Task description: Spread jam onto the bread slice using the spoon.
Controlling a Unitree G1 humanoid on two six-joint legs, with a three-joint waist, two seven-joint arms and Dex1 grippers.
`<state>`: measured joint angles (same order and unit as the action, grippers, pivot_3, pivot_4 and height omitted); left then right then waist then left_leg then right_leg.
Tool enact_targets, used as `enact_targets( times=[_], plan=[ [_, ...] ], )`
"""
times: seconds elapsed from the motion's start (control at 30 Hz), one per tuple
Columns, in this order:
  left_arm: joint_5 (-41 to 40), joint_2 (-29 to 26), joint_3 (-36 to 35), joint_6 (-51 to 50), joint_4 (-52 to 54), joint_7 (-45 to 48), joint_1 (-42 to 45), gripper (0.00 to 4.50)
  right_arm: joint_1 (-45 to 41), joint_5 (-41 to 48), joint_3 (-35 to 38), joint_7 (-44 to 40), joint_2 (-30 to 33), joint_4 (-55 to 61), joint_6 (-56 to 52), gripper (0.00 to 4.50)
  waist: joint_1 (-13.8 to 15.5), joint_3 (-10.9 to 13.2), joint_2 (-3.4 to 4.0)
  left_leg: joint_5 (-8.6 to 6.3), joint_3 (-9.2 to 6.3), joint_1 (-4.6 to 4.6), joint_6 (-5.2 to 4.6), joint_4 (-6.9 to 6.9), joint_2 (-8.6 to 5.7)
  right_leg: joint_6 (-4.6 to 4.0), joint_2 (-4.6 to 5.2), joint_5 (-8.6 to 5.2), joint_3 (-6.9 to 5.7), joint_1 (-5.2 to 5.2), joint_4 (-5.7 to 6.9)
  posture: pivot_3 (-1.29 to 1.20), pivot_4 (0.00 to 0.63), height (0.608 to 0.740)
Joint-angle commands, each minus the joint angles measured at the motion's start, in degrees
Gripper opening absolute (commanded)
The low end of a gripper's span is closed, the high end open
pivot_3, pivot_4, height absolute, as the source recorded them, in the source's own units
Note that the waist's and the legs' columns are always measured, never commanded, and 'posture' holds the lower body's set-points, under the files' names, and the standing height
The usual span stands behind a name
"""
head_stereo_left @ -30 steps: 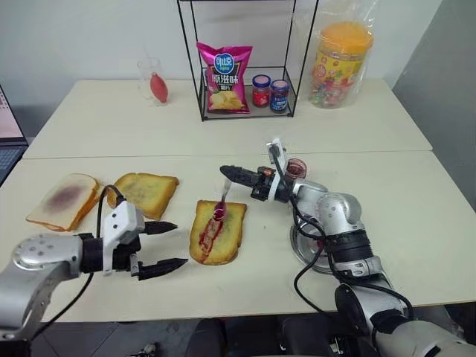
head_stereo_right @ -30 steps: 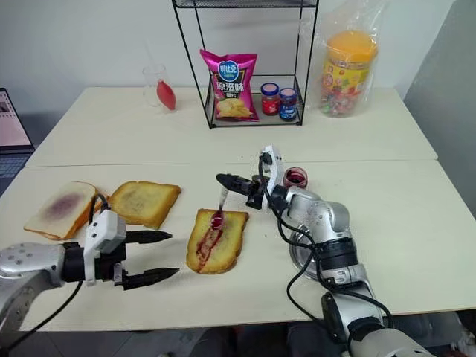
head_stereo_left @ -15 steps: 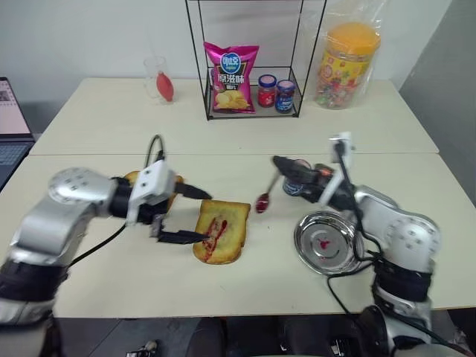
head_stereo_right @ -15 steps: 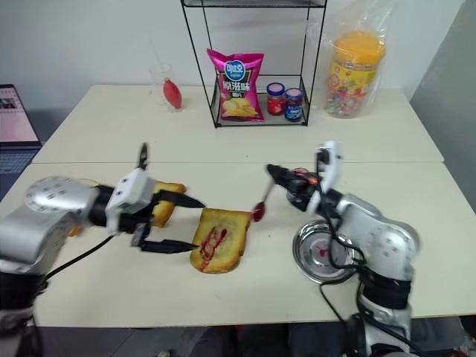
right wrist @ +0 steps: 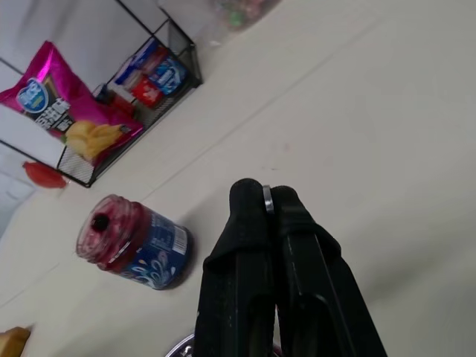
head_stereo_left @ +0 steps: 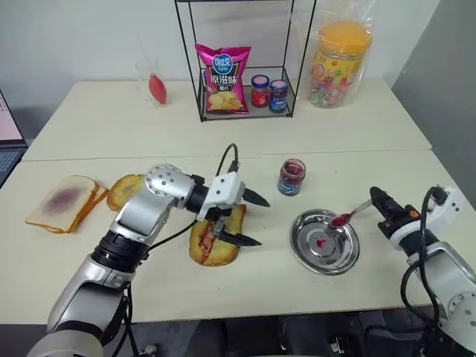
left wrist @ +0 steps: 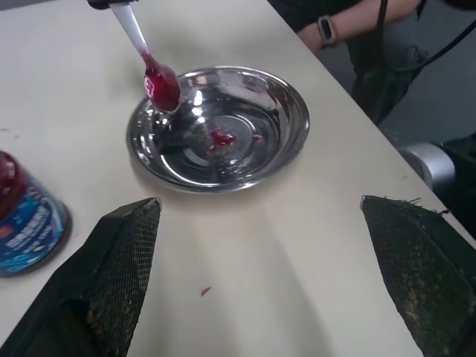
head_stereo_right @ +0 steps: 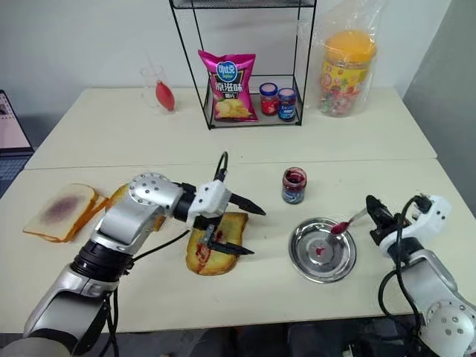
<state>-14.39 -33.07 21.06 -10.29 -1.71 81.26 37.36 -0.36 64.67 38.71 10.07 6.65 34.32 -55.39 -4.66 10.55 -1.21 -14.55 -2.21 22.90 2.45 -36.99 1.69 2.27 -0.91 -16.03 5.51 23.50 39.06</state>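
Bread slice (head_stereo_left: 218,239): toasted, golden-brown, lying on the near table just left of centre, carrying a dark red streak of jam down its middle; the smear covers a narrow band only, the outer crumb and crust bare, so the spreading reads as partly done at best. Left gripper (head_stereo_left: 249,220): poised over the slice's right edge, its two black fingers spread wide and holding nothing, one finger above the slice's far corner and one across its near side. Jam (head_stereo_left: 291,177): in a small clear jar with a blue label, lid off, standing upright on the table between the slice and the plate, a little farther back than both. Steel plate (head_stereo_left: 301,253): round, shiny, to the right of the slice, with a small red spot of jam near its centre. Spoon (head_stereo_left: 349,216): slim, silver, bowl stained red, held by its handle end in the right gripper (head_stereo_left: 379,199), whose fingers are pressed together on it; the bowl hangs over the plate's far right rim, well apart from the bread. Judgement: the spoon looks bound for the plate, which would suggest the spreading is being wound up; a fuller coat would need it brought back to the slice. Surroundings: one plain toasted slice (head_stereo_left: 123,190) and pale slices with a purple patch (head_stereo_left: 65,201) at the left; wire rack (head_stereo_left: 242,63) with crisps and two lidded jars at the back.
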Motion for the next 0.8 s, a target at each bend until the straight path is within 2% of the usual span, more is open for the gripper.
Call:
enact_targets(
  times=[0.03, 0.33, 0.47, 0.8],
  plan=[
    [1.60, 2.58, 0.25, 1.54, -1.66, -2.33, 0.69, 4.50, 3.29, 1.59, -1.31, -1.02, -1.34, 1.09, 5.19, 0.01, 0.00, 0.00, 0.00, 0.00, 0.01, 0.00, 0.00, -0.02, 0.00, 0.04, 0.00, -0.02, 0.02, 0.00, 0.00, 0.00, 0.150, 0.740],
    [2.12, 4.15, 0.03, 1.49, -2.06, -2.93, 0.07, 4.50, 5.15, 1.26, -6.94, -4.62, -2.40, -3.20, 11.98, 0.01, -0.01, -0.01, 0.01, 0.02, 0.04, -0.06, -0.03, -0.09, -0.02, 0.22, 0.00, -0.06, 0.07, -0.08, -0.02, 0.00, 0.150, 0.740],
    [2.09, 3.89, -0.11, 1.51, -1.96, -2.91, -0.27, 4.50, 6.21, 1.59, -7.34, -5.40, -1.45, -4.49, 13.44, 0.81, 0.11, -0.01, 0.02, 0.02, 0.03, -0.02, -0.03, -0.07, -0.02, 0.21, 0.01, -0.06, 0.06, -0.09, -0.07, 0.00, 0.150, 0.740],
    [1.71, 3.60, -0.87, 1.37, -2.56, -2.97, 0.18, 4.50, 7.53, 3.83, -7.72, -5.30, 1.71, -4.96, 15.36, 3.18, 0.13, -0.01, 0.02, 0.03, 0.02, -0.04, -0.03, -0.09, -0.03, 0.21, 0.01, -0.06, 0.05, -0.09, -0.03, 0.00, 0.150, 0.740]
  ],
)
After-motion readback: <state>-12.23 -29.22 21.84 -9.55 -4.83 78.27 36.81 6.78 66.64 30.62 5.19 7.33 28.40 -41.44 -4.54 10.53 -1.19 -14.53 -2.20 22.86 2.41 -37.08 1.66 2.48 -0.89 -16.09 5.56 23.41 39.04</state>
